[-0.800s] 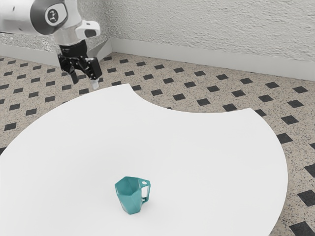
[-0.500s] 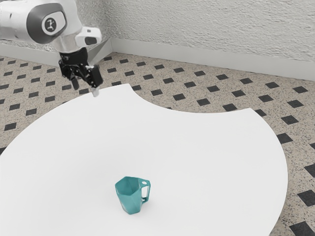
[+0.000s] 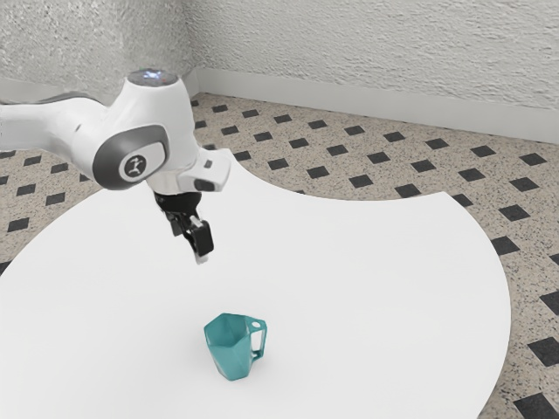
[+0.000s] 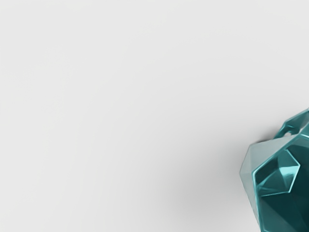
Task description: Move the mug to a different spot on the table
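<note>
A teal faceted mug stands upright on the white round table, near its middle, with its handle toward the exterior view's right. My gripper hangs above the table, up and to the left of the mug and well apart from it. Its fingers point down, stand open and hold nothing. In the wrist view the mug shows from above, rim and part of the handle, off to one side of my hand over bare tabletop.
The table has a curved notch cut into its far edge. Around it lies a tiled floor with dark diamonds, and a rough white wall runs behind.
My arm has swung from beyond the table's far left edge to over the tabletop, and the gripper has come down and closer to the mug. The mug has stayed put.
</note>
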